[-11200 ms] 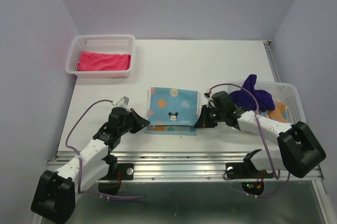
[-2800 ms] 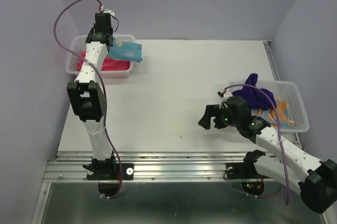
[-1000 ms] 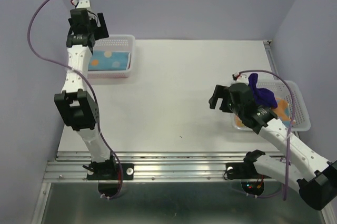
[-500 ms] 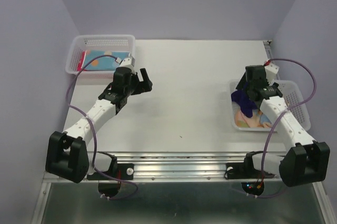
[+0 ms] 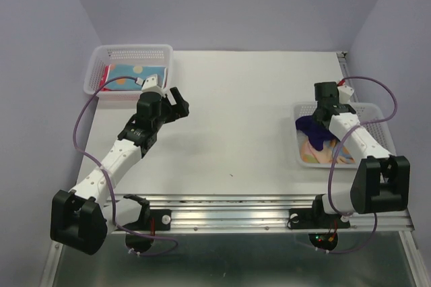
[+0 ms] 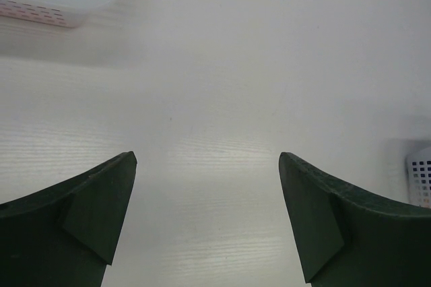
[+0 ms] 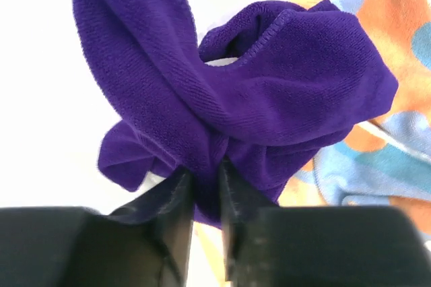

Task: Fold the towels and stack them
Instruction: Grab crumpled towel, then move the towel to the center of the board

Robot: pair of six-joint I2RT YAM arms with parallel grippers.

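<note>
A crumpled dark purple towel (image 5: 310, 129) lies at the left end of the right white basket (image 5: 377, 117), on top of an orange multicoloured patterned towel (image 5: 324, 153). My right gripper (image 5: 320, 118) reaches down into that basket. Close up, the right gripper (image 7: 207, 169) is shut on a bunched fold of the purple towel (image 7: 256, 91), with the patterned towel (image 7: 404, 38) beneath. The light blue dotted towel (image 5: 132, 73) lies folded in the left basket (image 5: 132, 49), and a pink towel edge (image 5: 103, 79) shows under it. My left gripper (image 5: 180, 102) hangs open over bare table, fingers (image 6: 101, 199) wide apart.
In the left wrist view, a corner of the left basket (image 6: 87, 1) sits at top left and a bit of the right basket (image 6: 421, 174) shows at the right edge. A metal rail (image 5: 229, 203) runs along the near table edge. Walls close in on three sides.
The right gripper has closed on the purple towel inside the right basket. The left arm has drawn slightly back toward the left basket, now open.
</note>
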